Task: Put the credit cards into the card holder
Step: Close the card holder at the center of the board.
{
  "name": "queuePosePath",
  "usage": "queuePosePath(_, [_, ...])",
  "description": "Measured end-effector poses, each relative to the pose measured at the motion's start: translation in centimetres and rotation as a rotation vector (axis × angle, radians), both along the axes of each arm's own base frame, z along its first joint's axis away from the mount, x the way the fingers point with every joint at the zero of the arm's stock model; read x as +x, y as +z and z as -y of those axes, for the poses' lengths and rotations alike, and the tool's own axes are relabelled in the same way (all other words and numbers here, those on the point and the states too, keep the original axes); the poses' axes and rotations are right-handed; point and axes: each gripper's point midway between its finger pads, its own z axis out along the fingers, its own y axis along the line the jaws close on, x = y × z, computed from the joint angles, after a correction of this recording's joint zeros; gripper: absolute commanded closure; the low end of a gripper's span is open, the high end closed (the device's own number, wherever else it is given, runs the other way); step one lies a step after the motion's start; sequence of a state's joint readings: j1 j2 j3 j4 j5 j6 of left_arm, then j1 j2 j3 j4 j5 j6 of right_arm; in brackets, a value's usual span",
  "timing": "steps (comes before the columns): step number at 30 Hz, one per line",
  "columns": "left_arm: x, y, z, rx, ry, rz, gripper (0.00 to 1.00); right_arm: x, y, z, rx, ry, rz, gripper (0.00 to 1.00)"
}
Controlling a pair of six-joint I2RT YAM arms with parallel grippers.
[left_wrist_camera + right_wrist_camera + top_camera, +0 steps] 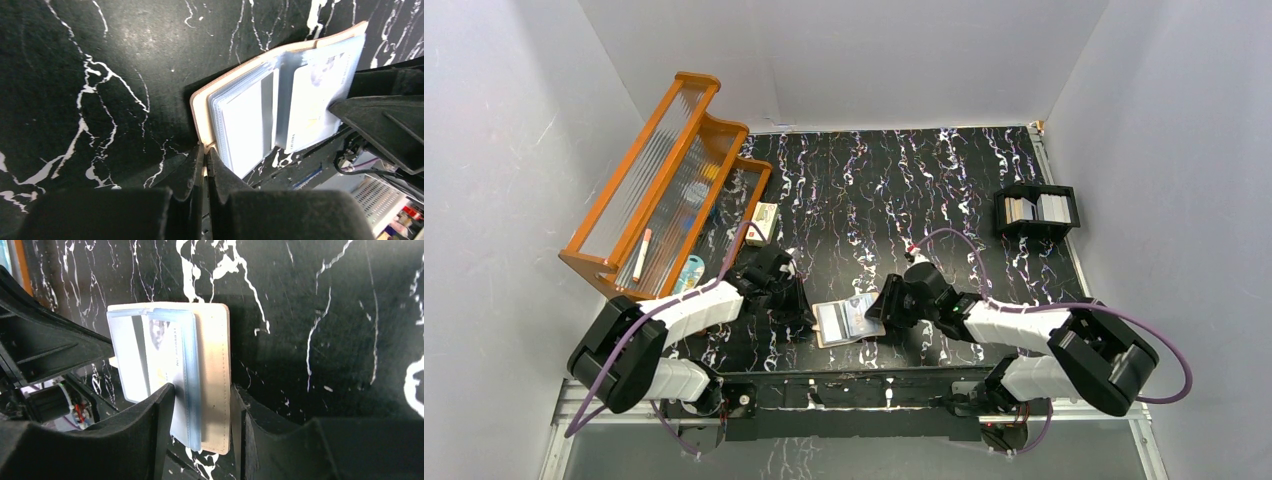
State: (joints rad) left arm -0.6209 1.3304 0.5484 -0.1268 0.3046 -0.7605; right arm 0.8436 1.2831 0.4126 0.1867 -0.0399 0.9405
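The tan card holder (849, 320) lies open on the black marbled mat between the two arms. Its clear pockets hold a white card (247, 125) and a pale blue printed card (315, 97). My left gripper (206, 152) is shut on the holder's tan left edge (200, 107). My right gripper (202, 405) is open and straddles the holder's right side (215, 350). One finger (160, 415) rests over the clear pocket with the printed card (162, 352); the other stands just outside the tan edge. In the top view the left gripper (802, 303) and right gripper (886, 305) flank the holder.
A black compartment tray (1036, 210) with more cards stands at the back right. An orange ribbed rack (659, 185) stands at the left, with a white box (764, 222) beside it. White walls enclose the table.
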Motion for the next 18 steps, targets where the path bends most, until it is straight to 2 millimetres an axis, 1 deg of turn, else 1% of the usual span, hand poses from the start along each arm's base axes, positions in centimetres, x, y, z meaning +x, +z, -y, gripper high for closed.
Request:
queuePosePath(3, [-0.1,0.4,0.4,-0.025,-0.002,-0.004,1.0,-0.5,0.2,0.0,0.05,-0.014,-0.006,0.49])
queuePosePath(5, [0.0,0.7,0.7,-0.044,-0.003,0.002,1.0,-0.8,0.8,0.0,0.085,-0.022,-0.007,0.49])
queuePosePath(9, [0.1,1.4,1.4,-0.085,-0.01,0.006,1.0,-0.6,3.8,-1.2,0.196,-0.006,0.032,0.49])
queuePosePath(11, [0.1,1.6,1.7,-0.104,-0.015,0.008,1.0,-0.7,4.8,-1.8,0.238,0.009,0.038,0.49])
queuePosePath(14, [0.1,1.9,2.0,-0.122,-0.019,0.008,1.0,-1.1,5.2,-2.4,0.268,0.037,0.024,0.5])
queuePosePath(18, [0.0,2.2,2.3,-0.142,-0.025,0.004,1.0,-1.4,5.2,-3.0,0.29,0.062,-0.003,0.5])
